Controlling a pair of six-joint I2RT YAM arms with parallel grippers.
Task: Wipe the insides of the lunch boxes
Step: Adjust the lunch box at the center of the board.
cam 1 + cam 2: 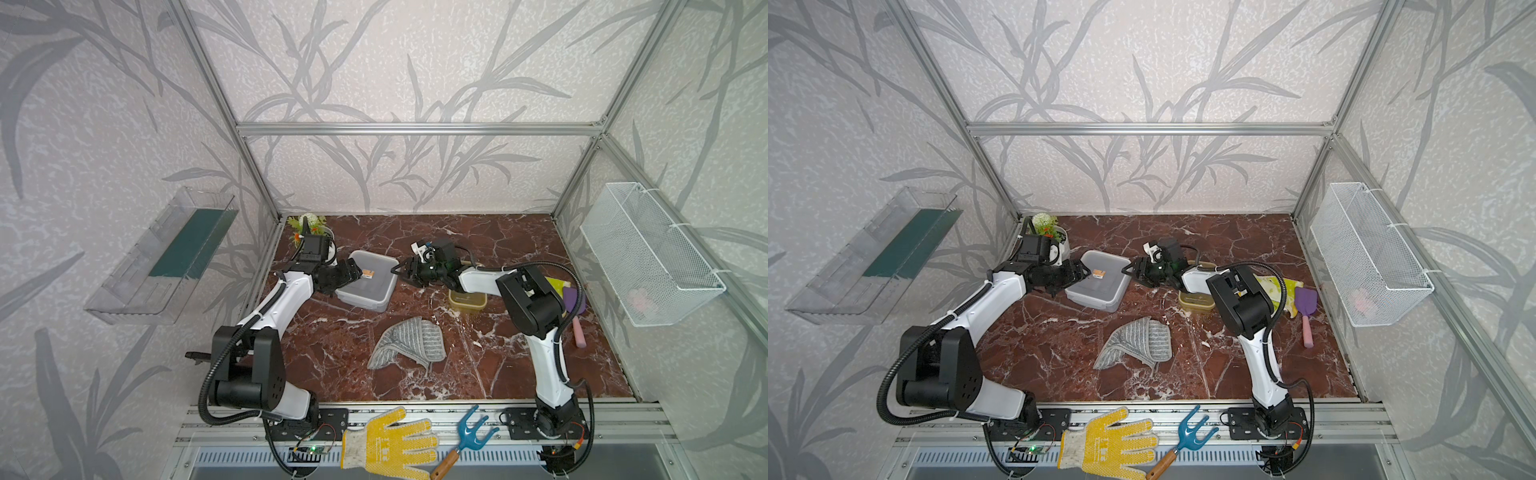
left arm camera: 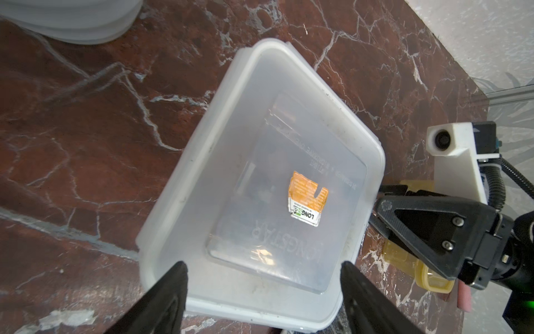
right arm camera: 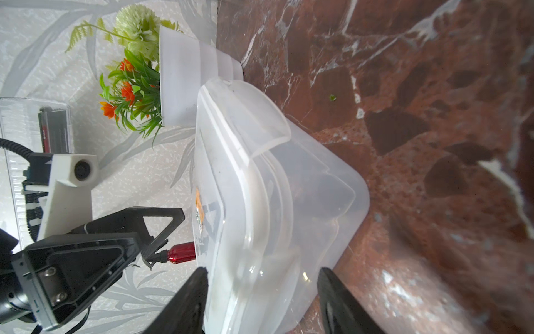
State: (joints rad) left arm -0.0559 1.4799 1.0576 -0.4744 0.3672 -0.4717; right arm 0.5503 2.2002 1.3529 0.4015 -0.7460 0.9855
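The larger clear greyish lidded plastic lunch box (image 1: pixel 368 286) is flanked mid-table, one short edge bracketed by the parted jaws of the left gripper (image 1: pixel 358 273), the opposite corner by the parted jaws of the right gripper (image 1: pixel 397 275), with the grey striped cloth on the red marble tabletop (image 1: pixel 332 365) in front.

Left arm (image 1: pixel 270 303), right arm (image 1: pixel 546 365): white links, black joints. Ribbed black cable (image 1: pixel 201 399) along each. Black triangular fingers (image 2: pixel 450 234), two screws.

The bench (image 1: pixel 332 361) is dark red marble veined white. The larger lunch box (image 1: pixel 368 286) is cloudy grey-clear, its sticker (image 1: pixel 368 273) orange and white; the smaller lunch box (image 1: pixel 467 301) is translucent amber-yellow. The cloth (image 1: pixel 409 347) is grey with pale stripes. The walls (image 1: pixel 374 62) are pale with grey leaf prints.
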